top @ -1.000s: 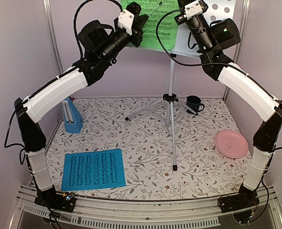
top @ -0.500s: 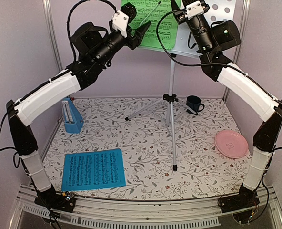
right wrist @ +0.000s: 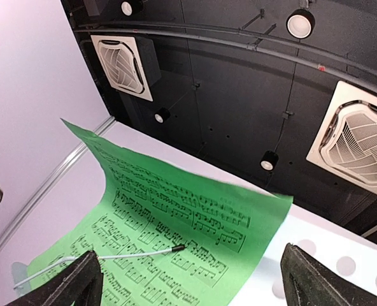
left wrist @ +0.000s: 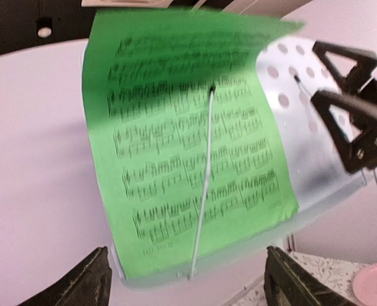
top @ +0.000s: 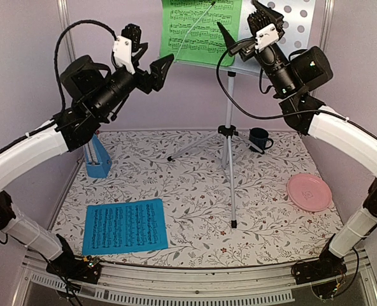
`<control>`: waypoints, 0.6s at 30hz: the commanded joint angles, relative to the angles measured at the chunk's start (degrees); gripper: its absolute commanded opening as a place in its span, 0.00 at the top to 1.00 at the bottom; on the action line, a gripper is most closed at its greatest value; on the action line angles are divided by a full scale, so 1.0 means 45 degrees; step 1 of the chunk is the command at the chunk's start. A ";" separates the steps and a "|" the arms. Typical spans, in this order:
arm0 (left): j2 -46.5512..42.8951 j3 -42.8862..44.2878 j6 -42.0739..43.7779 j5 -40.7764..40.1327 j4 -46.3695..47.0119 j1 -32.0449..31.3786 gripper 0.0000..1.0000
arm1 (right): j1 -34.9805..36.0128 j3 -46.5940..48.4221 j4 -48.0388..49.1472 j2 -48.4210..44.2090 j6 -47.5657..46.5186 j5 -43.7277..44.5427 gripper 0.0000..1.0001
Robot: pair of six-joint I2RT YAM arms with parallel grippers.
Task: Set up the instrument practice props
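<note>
The green sheet (top: 201, 29) rests on the music stand's perforated desk (top: 297, 16), with the stand's thin wire arm lying across it. The tripod pole (top: 230, 127) rises from the table. My left gripper (top: 149, 48) is open, left of the sheet and apart from it; in its wrist view the green sheet (left wrist: 188, 146) fills the frame above the left gripper (left wrist: 188, 280). Open too, my right gripper (top: 244, 22) hangs just in front of the desk; its wrist view shows the green sheet (right wrist: 176, 242) curling off the desk (right wrist: 341, 268). The blue sheet (top: 125, 226) lies flat front left. The blue metronome (top: 98, 159) stands far left.
A dark blue mug (top: 260, 138) stands behind the tripod legs (top: 195, 146). A pink plate (top: 309, 192) lies at the right. The walls close in on the left, back and right.
Both grippers have opened, and the left has let go of the thin wire arm. The left arm has drawn back left and down; the right has moved down a little.
</note>
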 commanded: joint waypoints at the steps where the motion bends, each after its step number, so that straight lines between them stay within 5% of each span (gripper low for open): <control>1: -0.1272 -0.2953 -0.2611 -0.1273 -0.1319 0.0235 0.17 | 0.0035 -0.1835 0.0103 -0.1591 0.1383 0.0624 0.01; 9: -0.2966 -0.7600 -0.6713 -0.0391 -0.3907 0.1339 0.18 | 0.0104 -0.3813 -0.2937 -0.2966 0.4984 0.0245 0.01; 18: -0.3480 -1.0709 -0.9345 0.0594 -0.5039 0.1387 0.21 | 0.0533 -0.5519 -0.3642 -0.3200 0.7829 0.0723 0.01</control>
